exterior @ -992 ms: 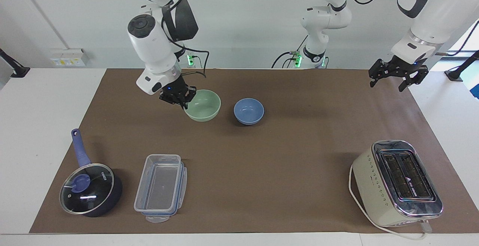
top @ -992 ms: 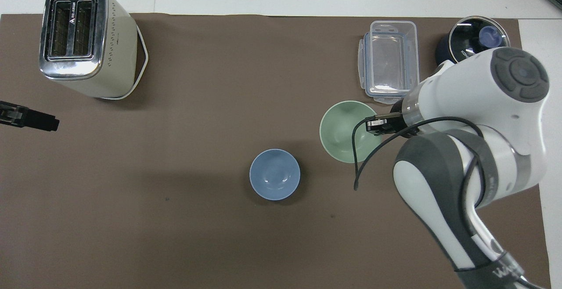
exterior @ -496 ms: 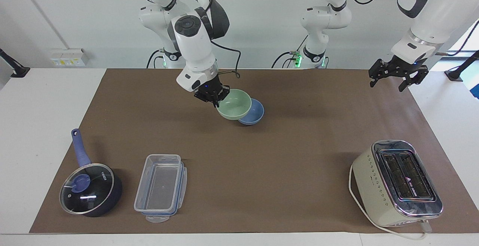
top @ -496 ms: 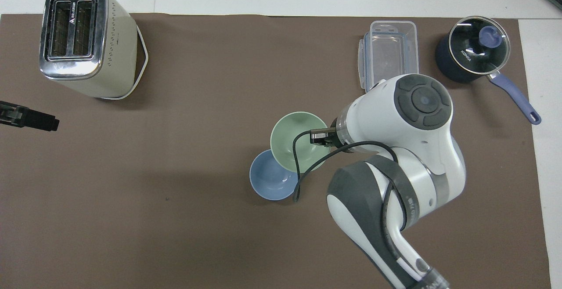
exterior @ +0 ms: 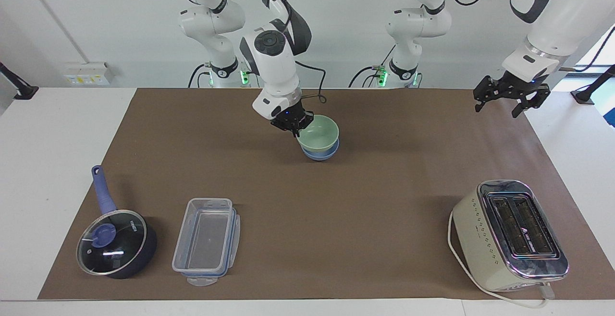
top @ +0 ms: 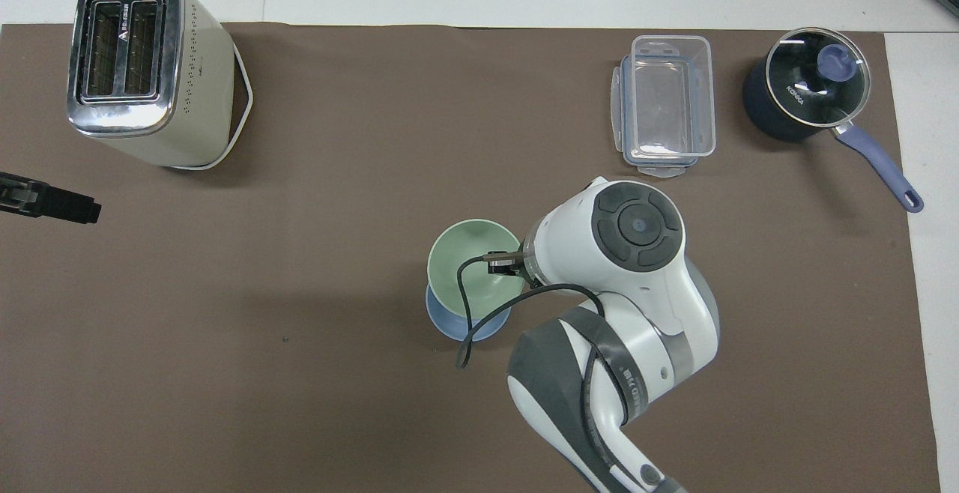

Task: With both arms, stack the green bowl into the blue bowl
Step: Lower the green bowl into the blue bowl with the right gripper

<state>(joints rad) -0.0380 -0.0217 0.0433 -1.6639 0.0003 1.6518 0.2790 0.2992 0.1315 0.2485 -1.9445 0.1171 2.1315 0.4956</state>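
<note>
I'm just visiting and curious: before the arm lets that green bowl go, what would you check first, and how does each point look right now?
1. Right gripper shut on the green bowl rim: ok.
2. Green bowl over the blue bowl: ok.
3. Green bowl fully seated in the blue bowl: cannot tell; it looks slightly off-centre in the overhead view.
4. Green bowl level: cannot tell.
5. Left gripper open, waiting over the mat's edge at its own end, away from the bowls: ok.
6. Toaster, container, saucepan away from the stack: ok.

white table (exterior: 48, 128) with brown mat (exterior: 384, 200): blue bowl (exterior: 321, 154), toaster (exterior: 511, 237), clear container (exterior: 206, 240), lidded saucepan (exterior: 115, 241)
</note>
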